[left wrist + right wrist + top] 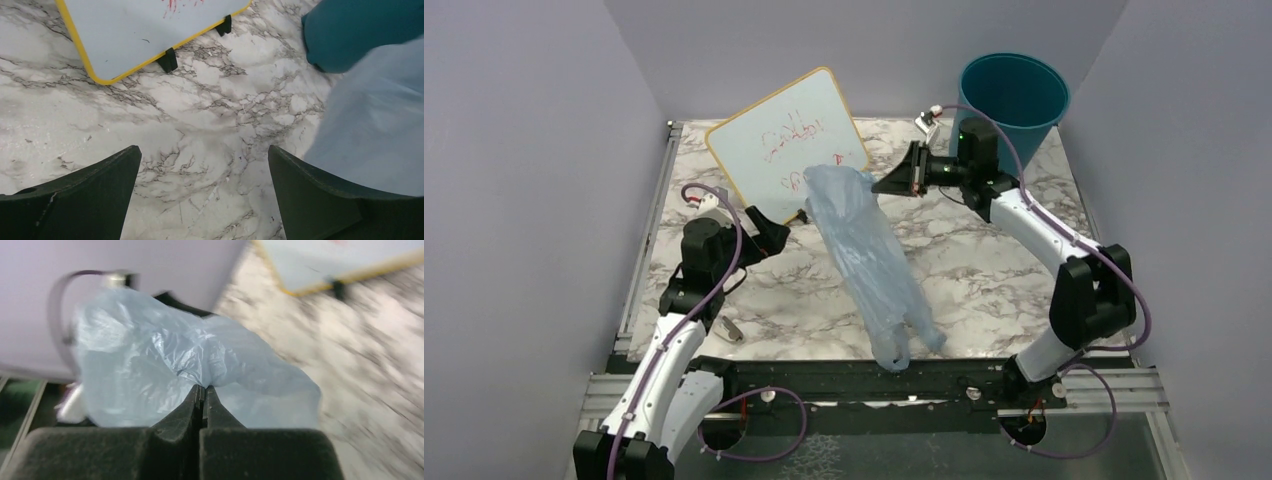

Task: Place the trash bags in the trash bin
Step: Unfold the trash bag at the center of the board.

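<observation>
Spreading under everything, the marble bench [984, 280] is the largest thing here, and it carries one of each item. One yellow-framed whiteboard [774, 140] with red scribbles stands tilted on small black feet at the far left. One teal trash bin [1014, 95] stands upright at the far right corner, its mouth open and nothing visible inside.

One trash bag [864, 250], pale blue and translucent, is outside the bin. It stretches from mid-bench toward the near edge, its upper end held up by the right arm (whether the lower end rests on the bench I cannot tell).

I judge the film very light, soft and crinkly, with no stiffness. It will probably sag, billow and slide, so a gathered fold near one end looks like the best place to hold it. The long tail could snag on the bin's rim, so it likely needs feeding in first.

Of the two claws, the right claw [894, 183] is pressed together on a bunched pleat of the bag, not far from the bin. The left claw [784, 232] is spread and empty over bare bench by the whiteboard's feet.
</observation>
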